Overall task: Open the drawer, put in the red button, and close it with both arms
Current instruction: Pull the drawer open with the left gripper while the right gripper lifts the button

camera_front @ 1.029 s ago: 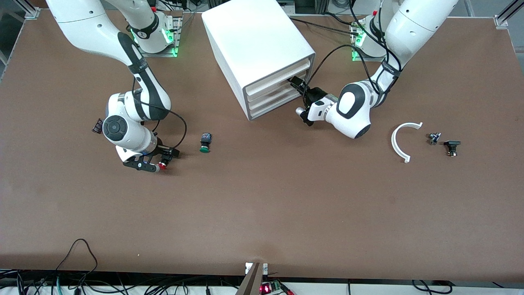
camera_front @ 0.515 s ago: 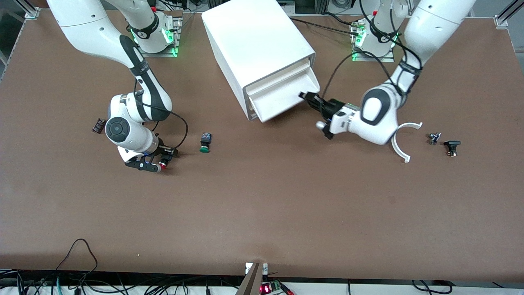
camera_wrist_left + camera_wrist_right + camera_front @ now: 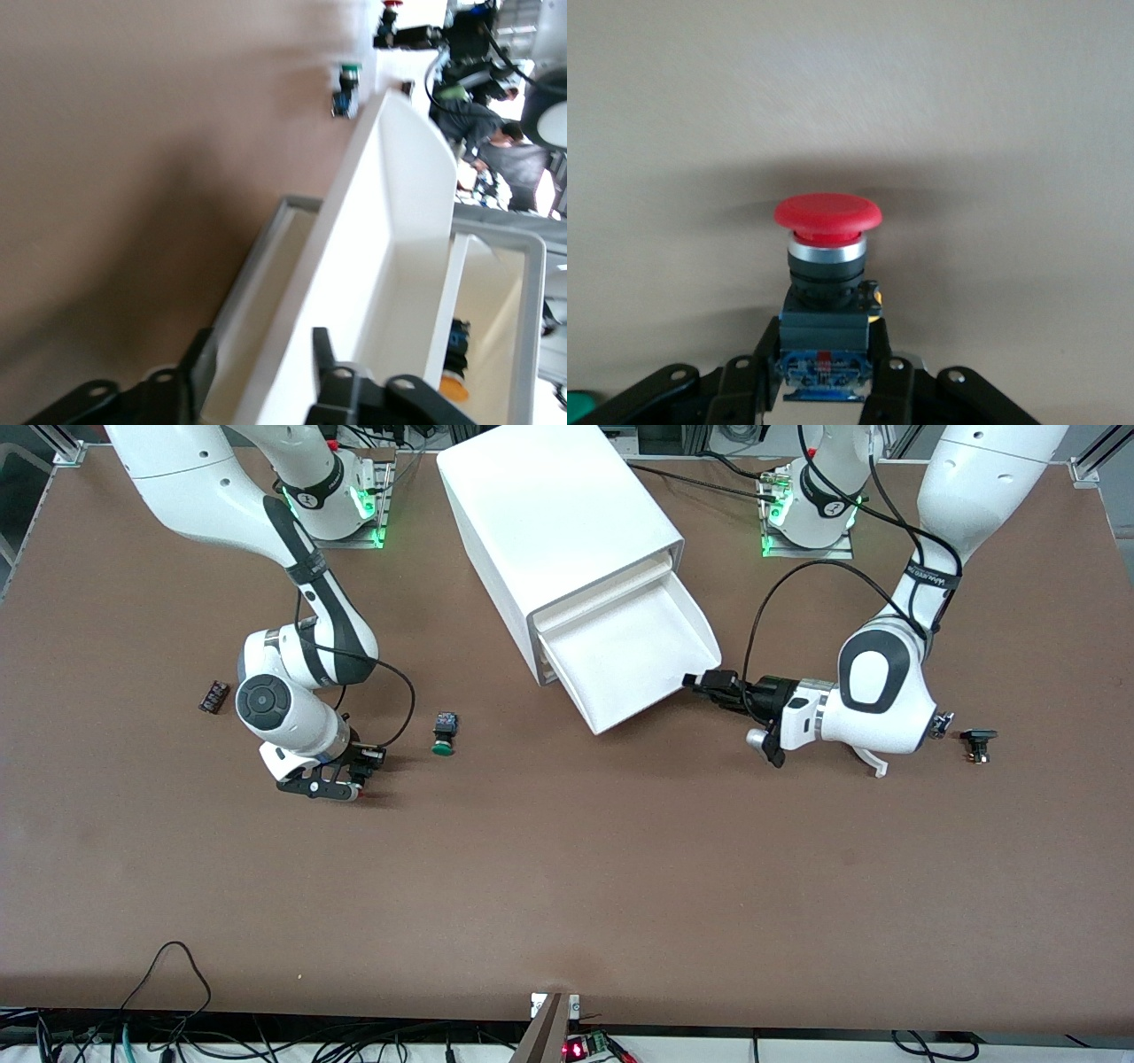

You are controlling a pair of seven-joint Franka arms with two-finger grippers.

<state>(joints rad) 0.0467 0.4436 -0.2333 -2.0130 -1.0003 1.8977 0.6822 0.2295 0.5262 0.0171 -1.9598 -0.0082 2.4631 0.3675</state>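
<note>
The white cabinet (image 3: 549, 514) stands at the table's back middle. Its middle drawer (image 3: 633, 660) is pulled well out and shows a bare white inside. My left gripper (image 3: 704, 682) is half open around the drawer's front wall at the corner toward the left arm's end. In the left wrist view the fingers (image 3: 323, 354) straddle that wall (image 3: 399, 221). My right gripper (image 3: 354, 779) is low at the table toward the right arm's end. It is shut on the black-blue body of the red button (image 3: 828, 212), whose cap points away from the wrist.
A green-capped button (image 3: 443, 735) lies on the table beside the right gripper. A small dark part (image 3: 213, 695) lies toward the right arm's end. A white curved piece (image 3: 873, 760) and small black parts (image 3: 977, 742) lie by the left arm.
The left gripper has pulled the middle drawer out of the cabinet, moving toward the front camera and the left arm's end. The right gripper has shifted slightly with the red button.
</note>
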